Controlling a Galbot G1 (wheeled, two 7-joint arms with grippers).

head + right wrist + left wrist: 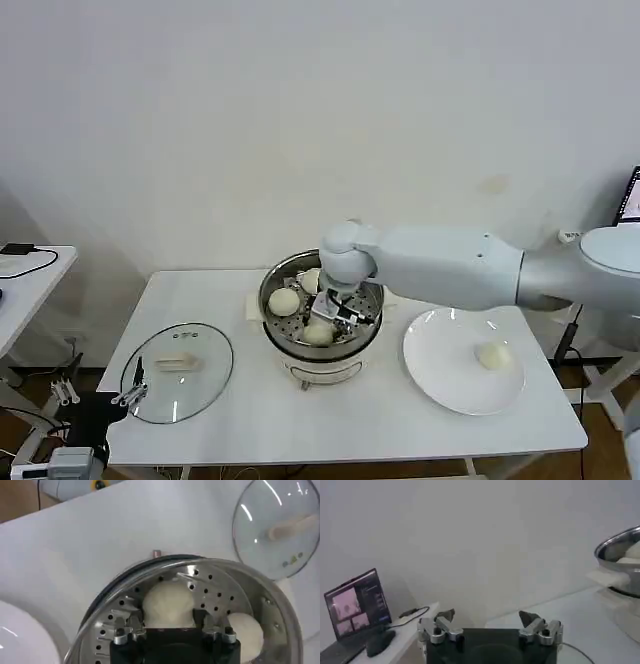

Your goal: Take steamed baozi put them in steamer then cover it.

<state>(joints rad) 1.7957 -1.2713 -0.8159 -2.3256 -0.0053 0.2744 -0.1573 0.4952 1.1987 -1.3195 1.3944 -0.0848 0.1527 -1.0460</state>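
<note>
— What's sitting on that white table [300, 420] right now?

— Going by size, the right arm [450, 265] is stretching in from the right side across the table. Then the steamer [368, 345], a shiny steel pot on a white base, is standing at the middle of the table. To its right a white plate [440, 375] is lying flat, and to its left the glass lid [205, 385] is resting on the table, well apart from the pot.

— And the buns?

— Three steamed baozi are sitting on the perforated tray [220, 587] inside the steamer: one at the back [310, 279], one on the left [284, 301], one at the front [318, 333]. A fourth baozi [493, 355] is lying alone on the plate.

— What is the right gripper doing?

— The right gripper [336, 309] is hanging inside the steamer, just above the tray. In its wrist view its fingers [131, 621] are standing spread on either side of a baozi [169, 602], close against it; I cannot tell whether they are pressing it. Another baozi [246, 630] is lying just beside.

— And the other arm?

— The left gripper [133, 392] is waiting raised at the table's near left edge, by the lid. Its fingers [445, 616] are standing wide apart with nothing between them.
</note>
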